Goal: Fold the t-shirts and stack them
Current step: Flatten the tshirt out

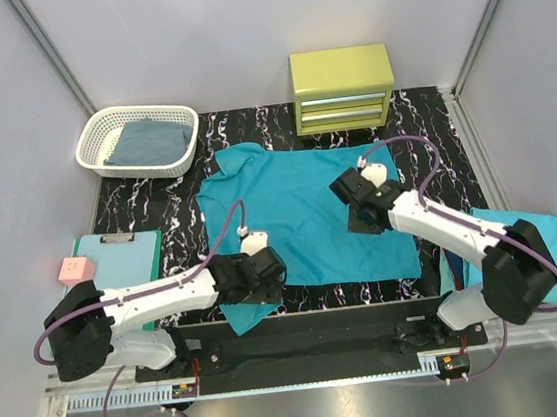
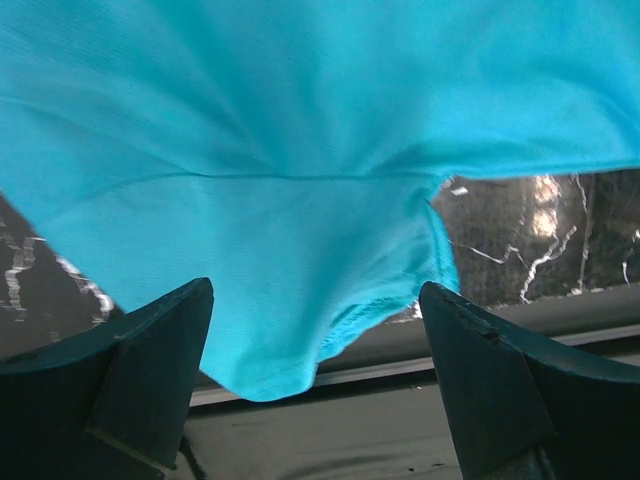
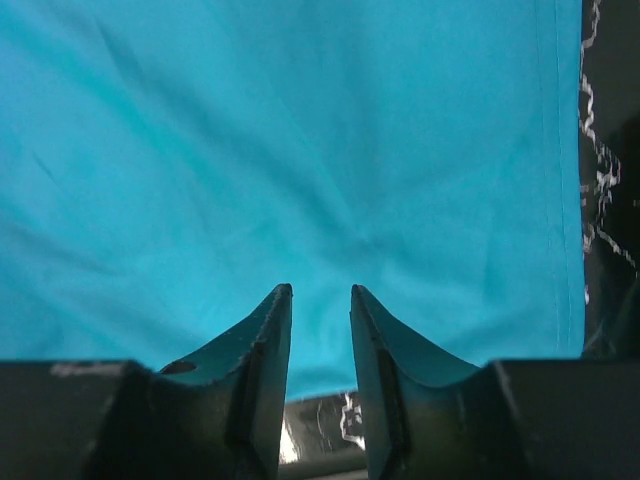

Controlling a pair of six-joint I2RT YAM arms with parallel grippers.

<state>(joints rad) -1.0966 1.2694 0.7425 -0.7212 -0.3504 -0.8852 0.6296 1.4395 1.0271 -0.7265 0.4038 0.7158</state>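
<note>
A teal t-shirt (image 1: 300, 216) lies spread flat on the black marbled mat (image 1: 147, 198). My left gripper (image 1: 262, 274) is at its near-left sleeve, which hangs over the mat's front edge. In the left wrist view that sleeve (image 2: 290, 300) droops between the gripper's (image 2: 315, 288) wide-open fingers without touching them. My right gripper (image 1: 357, 210) hovers over the shirt's right half. Its jaws (image 3: 321, 290) stand a narrow gap apart above the cloth (image 3: 300, 130), with nothing pinched. A lighter turquoise t-shirt (image 1: 549, 238) lies under the right arm. A dark blue one (image 1: 150, 141) sits in the basket.
A white basket (image 1: 99, 138) stands at the back left and a yellow-green drawer box (image 1: 342, 88) at the back centre. A mint-green clipboard (image 1: 119, 262) and a pink block (image 1: 74, 270) lie at the left. Grey walls close in on both sides.
</note>
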